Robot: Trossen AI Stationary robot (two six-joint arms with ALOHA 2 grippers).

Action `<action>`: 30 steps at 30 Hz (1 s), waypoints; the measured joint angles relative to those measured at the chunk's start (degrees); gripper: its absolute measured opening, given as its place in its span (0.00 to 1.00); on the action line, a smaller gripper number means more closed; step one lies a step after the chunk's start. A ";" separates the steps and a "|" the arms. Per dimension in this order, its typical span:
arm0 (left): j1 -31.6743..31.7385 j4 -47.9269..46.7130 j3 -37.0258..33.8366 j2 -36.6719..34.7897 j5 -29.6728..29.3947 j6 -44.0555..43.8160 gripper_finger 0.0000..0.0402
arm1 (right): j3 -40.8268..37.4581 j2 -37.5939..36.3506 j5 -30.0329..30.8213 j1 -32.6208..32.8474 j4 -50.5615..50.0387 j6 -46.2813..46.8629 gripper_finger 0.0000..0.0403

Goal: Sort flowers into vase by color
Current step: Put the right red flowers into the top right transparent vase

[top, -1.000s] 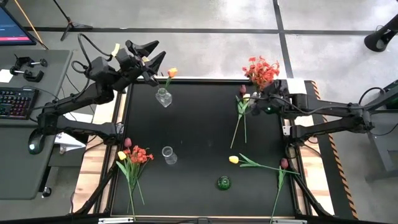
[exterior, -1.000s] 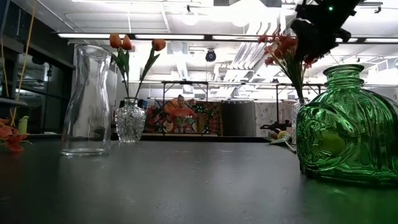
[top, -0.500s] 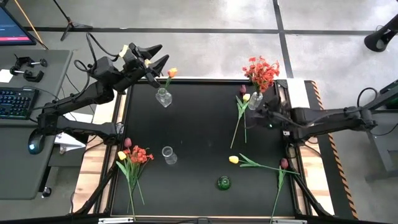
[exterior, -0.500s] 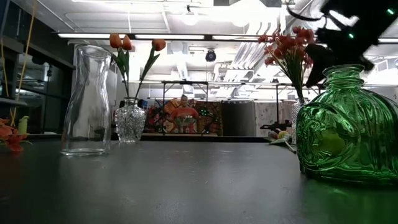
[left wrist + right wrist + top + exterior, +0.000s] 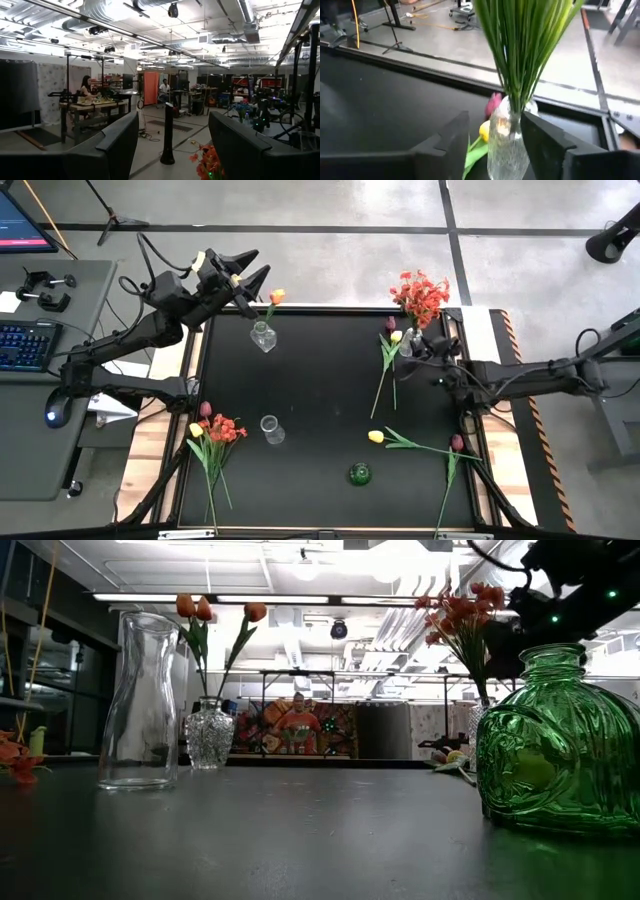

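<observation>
Beside the spray vase [image 5: 507,135], right hand [image 5: 492,137] now lower, narrower.

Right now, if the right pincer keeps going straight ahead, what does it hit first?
Most likely the clear vase holding the red-orange spray: in the right wrist view it stands directly ahead of the right pincer, framed by the open fingers. How near it is I can't tell.

Four vases [image 5: 263,336]; loose tulips [image 5: 376,437]: three yellow, three dark pink; two red-orange sprays [image 5: 421,293].
</observation>
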 joint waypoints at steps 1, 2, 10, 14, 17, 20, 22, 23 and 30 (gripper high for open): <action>0.00 0.01 -0.01 0.00 -0.01 0.01 0.57 | -0.02 0.00 0.00 -0.35 1.39 -2.04 0.36; 0.00 0.00 -0.01 0.02 -0.02 0.01 0.57 | -0.02 0.02 0.00 -0.63 2.57 -4.23 0.34; 0.00 -0.02 -0.01 0.02 -0.02 0.01 0.57 | 0.00 0.02 0.76 -3.10 7.07 -15.87 0.35; 0.00 -0.02 -0.02 0.02 -0.02 0.01 0.57 | -0.02 0.02 -1.00 -4.69 7.48 -16.20 0.37; 0.00 -0.02 0.00 0.02 -0.09 0.28 0.57 | -0.02 0.02 -3.77 -6.19 8.27 -17.39 0.38; 0.00 -0.02 0.00 0.02 -0.78 1.64 0.57 | -0.02 0.60 -5.27 -7.57 8.20 -18.19 0.38; 0.00 -0.02 0.00 0.02 -1.43 1.85 0.57 | -0.02 1.29 -5.18 -8.27 8.42 -18.41 0.38; 0.00 -0.02 0.00 0.02 -1.53 1.83 0.57 | -0.02 1.69 -5.18 -8.65 8.62 -18.42 0.38; 0.00 -0.28 0.00 0.02 -1.54 1.92 0.57 | -0.02 5.02 -5.67 -10.01 12.64 -20.42 0.38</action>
